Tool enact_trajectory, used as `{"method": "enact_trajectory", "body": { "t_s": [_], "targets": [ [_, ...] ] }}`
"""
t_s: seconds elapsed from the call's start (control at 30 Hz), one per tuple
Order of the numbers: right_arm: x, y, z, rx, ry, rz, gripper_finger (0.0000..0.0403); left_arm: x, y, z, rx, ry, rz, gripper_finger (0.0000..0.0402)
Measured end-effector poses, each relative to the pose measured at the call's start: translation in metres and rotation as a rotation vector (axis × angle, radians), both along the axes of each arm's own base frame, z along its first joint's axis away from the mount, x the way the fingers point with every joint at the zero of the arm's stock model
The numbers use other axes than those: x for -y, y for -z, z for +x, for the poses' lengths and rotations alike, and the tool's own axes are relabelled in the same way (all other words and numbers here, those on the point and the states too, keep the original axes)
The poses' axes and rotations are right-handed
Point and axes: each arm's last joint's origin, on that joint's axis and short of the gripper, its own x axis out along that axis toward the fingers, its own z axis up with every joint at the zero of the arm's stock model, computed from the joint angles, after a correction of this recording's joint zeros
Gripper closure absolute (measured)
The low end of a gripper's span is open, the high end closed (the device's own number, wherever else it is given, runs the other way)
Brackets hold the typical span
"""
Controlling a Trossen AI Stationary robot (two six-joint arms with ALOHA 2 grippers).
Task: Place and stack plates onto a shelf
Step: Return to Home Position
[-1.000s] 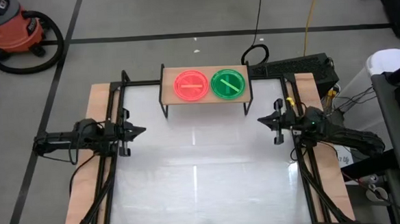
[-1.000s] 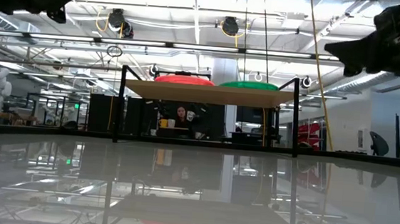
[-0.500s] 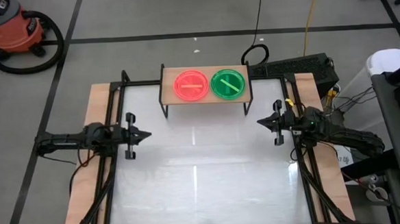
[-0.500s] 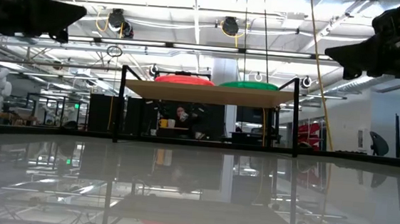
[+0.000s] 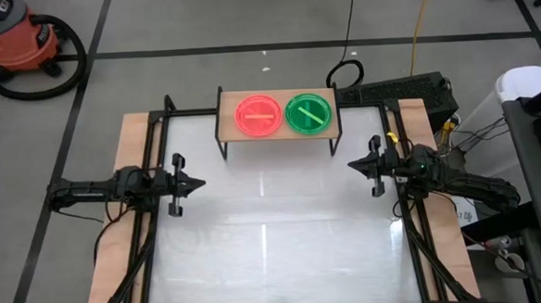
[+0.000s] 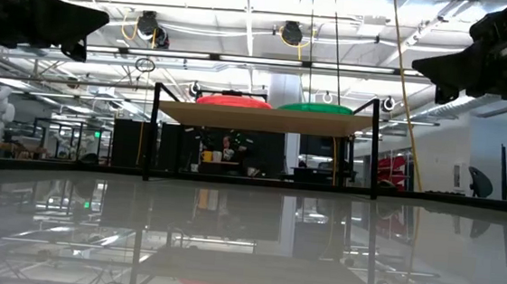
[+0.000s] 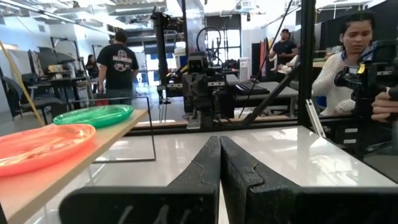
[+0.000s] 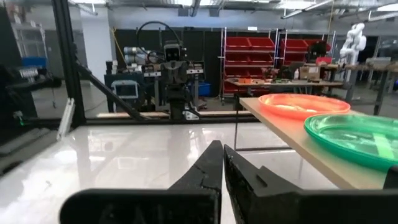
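The shelf (image 5: 228, 128) stands on its black legs at the table's far edge. Two plates rest flat on the board side by side: a red-orange plate (image 5: 258, 114) on the left and a green plate (image 5: 307, 112) on the right. Whether more plates lie under them I cannot tell. In the low view the red-orange plate (image 6: 231, 100) and the green plate (image 6: 315, 108) sit atop the shelf (image 6: 264, 118). My left gripper (image 5: 201, 184) hovers shut over the table's left side. My right gripper (image 5: 350, 164) hovers shut over its right side. Both point inward and hold nothing.
A black frame rail (image 5: 150, 158) runs along each side of the white tabletop (image 5: 275, 244), with wooden strips outside. An orange vacuum (image 5: 19, 39) stands on the floor beyond. A seated person (image 7: 348, 68) shows past the table's right edge, and others stand farther off.
My left gripper has moved a little toward the table's right and near edges, dipped slightly, and turned about its own axis. It has stayed shut. The plates and shelf have not moved.
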Motion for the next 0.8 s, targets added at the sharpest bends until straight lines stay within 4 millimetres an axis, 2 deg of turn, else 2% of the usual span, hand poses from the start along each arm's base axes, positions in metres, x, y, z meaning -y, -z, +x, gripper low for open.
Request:
{"method": "enact_trajectory", "body": {
  "t_s": [0.17, 0.8],
  "targets": [
    [0.0000, 0.0004, 0.0000, -0.010, 0.007, -0.070, 0.0403, 0.0000, 0.0002, 0.0000, -0.002, 0.000, 0.003, 0.0398],
    [0.0000, 0.0006, 0.0001, -0.010, 0.006, -0.063, 0.0403, 0.0000, 0.0000, 0.0000, -0.001, -0.002, 0.004, 0.0398]
  ]
}}
